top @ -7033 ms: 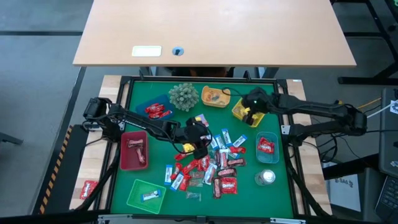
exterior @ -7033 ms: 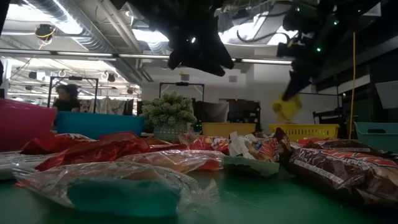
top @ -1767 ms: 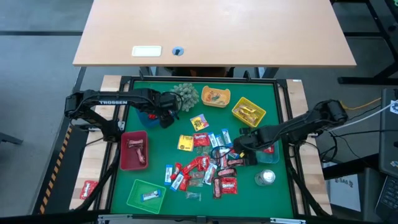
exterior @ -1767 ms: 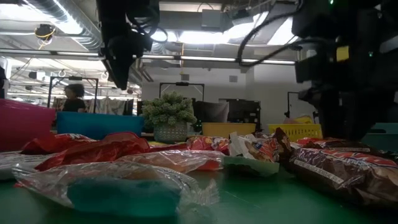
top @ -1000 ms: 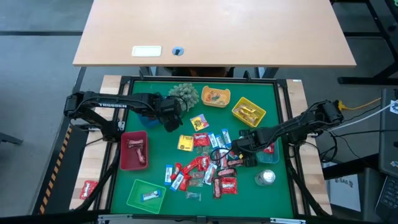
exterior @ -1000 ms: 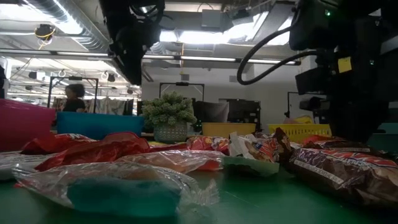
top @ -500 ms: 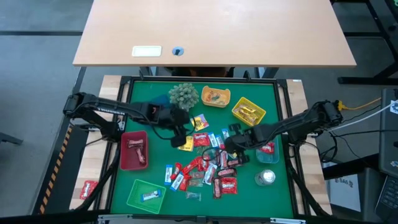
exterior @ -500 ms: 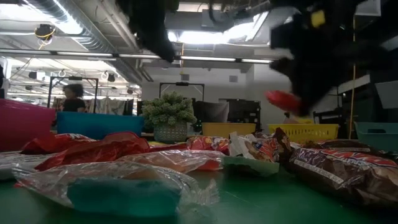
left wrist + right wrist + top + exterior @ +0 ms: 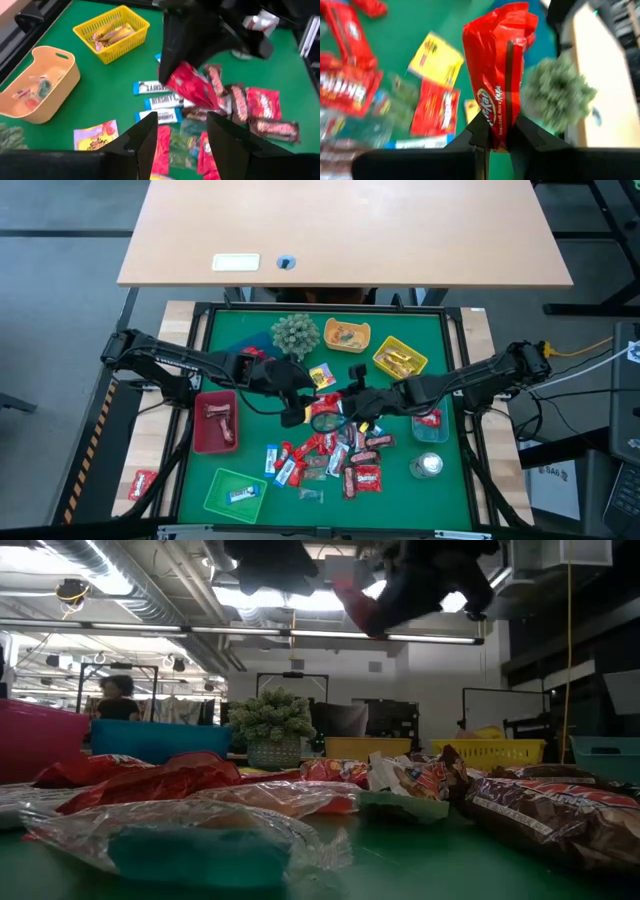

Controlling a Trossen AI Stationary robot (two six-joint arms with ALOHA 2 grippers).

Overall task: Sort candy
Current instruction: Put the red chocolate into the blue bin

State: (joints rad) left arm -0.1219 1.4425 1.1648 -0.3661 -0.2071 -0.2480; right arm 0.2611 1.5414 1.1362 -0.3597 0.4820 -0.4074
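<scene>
Right gripper [image 9: 501, 142] clamps a glossy red KitKat packet [image 9: 497, 70]. Left gripper [image 9: 177, 137], fingers apart and empty, at its 9 o'clock. Blue-white packets [image 9: 162, 102] read HERSHEY'S.

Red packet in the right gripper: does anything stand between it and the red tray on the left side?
Yes. The left gripper, open and raised off the mat, is right between the packet, held up by the right gripper, and the red tray. Nothing else visible blocks that line.
</scene>
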